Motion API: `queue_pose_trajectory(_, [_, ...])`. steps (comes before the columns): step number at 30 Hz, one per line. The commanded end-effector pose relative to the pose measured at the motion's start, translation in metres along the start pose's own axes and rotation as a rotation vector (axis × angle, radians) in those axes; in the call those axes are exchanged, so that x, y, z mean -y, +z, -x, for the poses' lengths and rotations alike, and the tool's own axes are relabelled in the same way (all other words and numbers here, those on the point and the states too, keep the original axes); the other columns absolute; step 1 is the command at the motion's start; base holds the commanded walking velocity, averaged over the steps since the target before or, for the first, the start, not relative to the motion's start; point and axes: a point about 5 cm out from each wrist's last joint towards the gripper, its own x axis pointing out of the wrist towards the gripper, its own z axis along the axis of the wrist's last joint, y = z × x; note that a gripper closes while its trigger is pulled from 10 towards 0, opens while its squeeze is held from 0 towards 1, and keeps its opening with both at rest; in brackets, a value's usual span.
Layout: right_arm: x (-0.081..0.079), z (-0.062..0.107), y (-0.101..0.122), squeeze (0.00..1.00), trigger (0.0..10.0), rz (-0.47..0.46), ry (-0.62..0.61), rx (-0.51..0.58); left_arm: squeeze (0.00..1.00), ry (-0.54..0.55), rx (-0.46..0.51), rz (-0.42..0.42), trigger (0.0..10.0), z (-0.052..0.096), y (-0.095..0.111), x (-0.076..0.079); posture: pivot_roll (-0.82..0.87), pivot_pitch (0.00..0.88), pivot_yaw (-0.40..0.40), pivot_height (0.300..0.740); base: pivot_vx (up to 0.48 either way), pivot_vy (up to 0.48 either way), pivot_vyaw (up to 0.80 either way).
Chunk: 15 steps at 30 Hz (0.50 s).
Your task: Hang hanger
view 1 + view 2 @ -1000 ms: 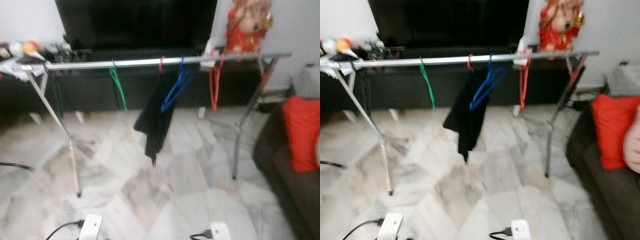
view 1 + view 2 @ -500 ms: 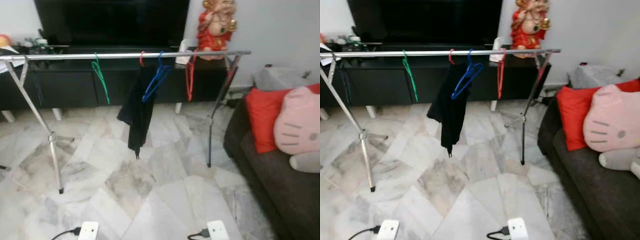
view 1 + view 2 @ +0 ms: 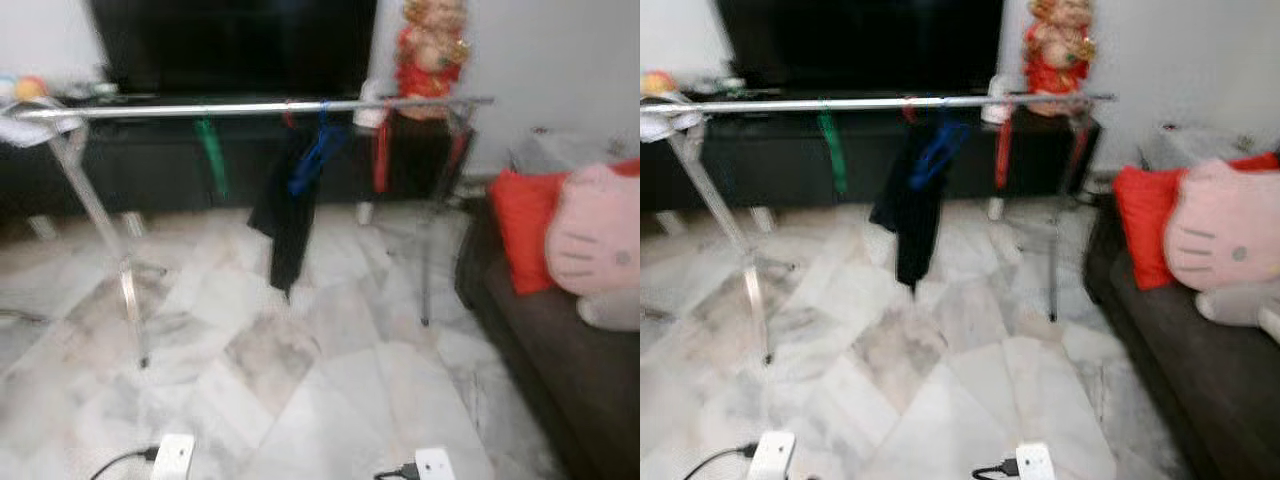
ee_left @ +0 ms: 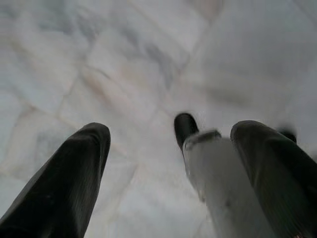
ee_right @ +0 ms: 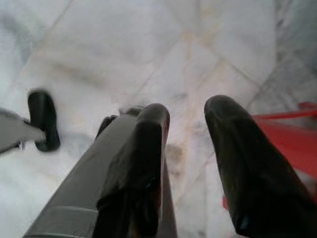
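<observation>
A silver clothes rail (image 3: pixel 250 107) stands across the marble floor in front of me. On it hang a green hanger (image 3: pixel 210 150), a black garment (image 3: pixel 287 225) on a red hook, a blue hanger (image 3: pixel 315 160) and a red hanger (image 3: pixel 381 155). The picture is blurred. My left gripper (image 4: pixel 173 128) hangs low over the floor tiles, open and empty, beside my own leg (image 4: pixel 218 178). My right gripper (image 5: pixel 189 105) also points at the floor with a gap between its fingers and nothing between them. Something red (image 5: pixel 292 139) shows beyond one finger; I cannot tell what it is.
A dark sofa (image 3: pixel 560 340) with a red cushion (image 3: pixel 520 225) and a pink plush (image 3: pixel 595 240) stands on the right. Two white parts of my own grippers, with cables, show close in front. A black TV unit (image 3: pixel 150 170) is behind the rail.
The whole picture swung left and then slightly back right, and is blurred again: the camera moved. The hangers and the garment stay where they were on the rail.
</observation>
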Motion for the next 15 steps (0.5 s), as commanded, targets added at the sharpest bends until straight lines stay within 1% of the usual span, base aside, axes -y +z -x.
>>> queue_pose_trajectory(1, [0.0091, -0.0011, 0.0086, 0.00, 10.0, -0.004, -0.026, 0.026, 0.00, -0.009, -0.041, 0.001, 10.0, 0.0016, -0.0113, 0.0039, -0.08, 0.000, -0.039, 0.740, 0.000, 0.000, 0.00])
queue_pose_trajectory(15, [0.0091, -0.0011, 0.0086, 0.00, 10.0, -0.004, -0.026, 0.026, 0.00, -0.009, -0.041, 0.001, 10.0, 0.0016, -0.0113, 0.0039, -0.08, 0.000, -0.039, 0.740, 0.000, 0.000, 0.00])
